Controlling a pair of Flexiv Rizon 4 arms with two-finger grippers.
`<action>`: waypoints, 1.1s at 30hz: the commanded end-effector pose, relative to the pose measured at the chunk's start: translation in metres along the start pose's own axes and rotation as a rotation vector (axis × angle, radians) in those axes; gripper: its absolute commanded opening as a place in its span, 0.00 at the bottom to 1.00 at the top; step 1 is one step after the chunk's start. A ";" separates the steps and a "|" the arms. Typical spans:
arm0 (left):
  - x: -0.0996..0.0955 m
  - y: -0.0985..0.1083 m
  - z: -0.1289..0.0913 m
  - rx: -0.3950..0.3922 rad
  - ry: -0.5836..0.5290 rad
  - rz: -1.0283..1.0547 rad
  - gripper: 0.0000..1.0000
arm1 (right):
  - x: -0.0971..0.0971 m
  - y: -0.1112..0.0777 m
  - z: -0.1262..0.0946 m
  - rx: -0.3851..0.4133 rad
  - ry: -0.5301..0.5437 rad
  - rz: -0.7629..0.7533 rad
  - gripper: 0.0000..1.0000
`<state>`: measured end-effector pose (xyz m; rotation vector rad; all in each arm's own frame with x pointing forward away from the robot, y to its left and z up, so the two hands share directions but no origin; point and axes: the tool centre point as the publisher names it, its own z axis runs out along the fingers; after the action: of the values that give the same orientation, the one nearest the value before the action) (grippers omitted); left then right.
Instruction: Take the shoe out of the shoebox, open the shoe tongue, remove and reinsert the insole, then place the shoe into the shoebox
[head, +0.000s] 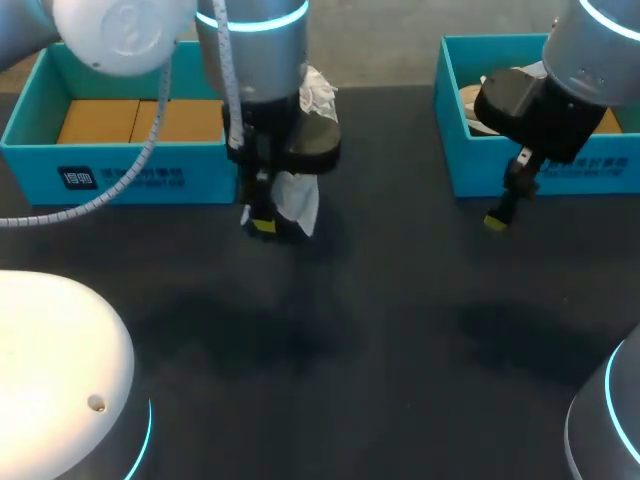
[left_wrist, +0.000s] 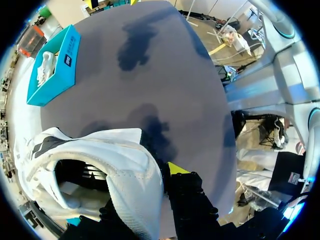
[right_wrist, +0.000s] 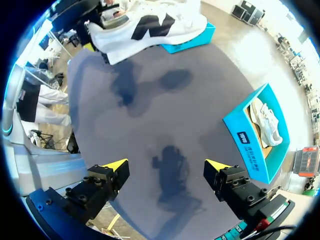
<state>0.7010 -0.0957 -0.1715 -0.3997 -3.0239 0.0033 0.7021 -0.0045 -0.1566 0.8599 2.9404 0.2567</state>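
2 teal shoeboxes sit along the table's (head: 380, 330) far edge: the left shoebox (head: 120, 175) by the far-left corner, and the right shoebox (head: 540, 175) by the far-right corner with a second shoe (right_wrist: 267, 122) inside. Between them, near the far edge, the left gripper (head: 262, 222) is clamped on the heel of the white shoe (head: 298, 195), holding it above the table. The right gripper (right_wrist: 166, 165) hangs just in front of the right shoebox, fingers spread, grasping nothing.
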 end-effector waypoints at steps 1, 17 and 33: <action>-0.005 0.028 -0.014 0.024 0.016 0.008 0.00 | -0.001 0.002 0.001 0.005 0.002 0.001 1.00; -0.022 0.134 -0.035 0.006 0.008 0.001 0.00 | -0.001 0.002 0.001 0.005 0.002 0.001 1.00; -0.050 0.262 -0.036 -0.007 0.014 -0.042 0.00 | -0.001 0.002 0.001 0.005 0.002 0.001 1.00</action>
<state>0.8093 0.1161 -0.1445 -0.3334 -3.0259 -0.0631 0.7021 -0.0044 -0.1566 0.8599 2.9405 0.2567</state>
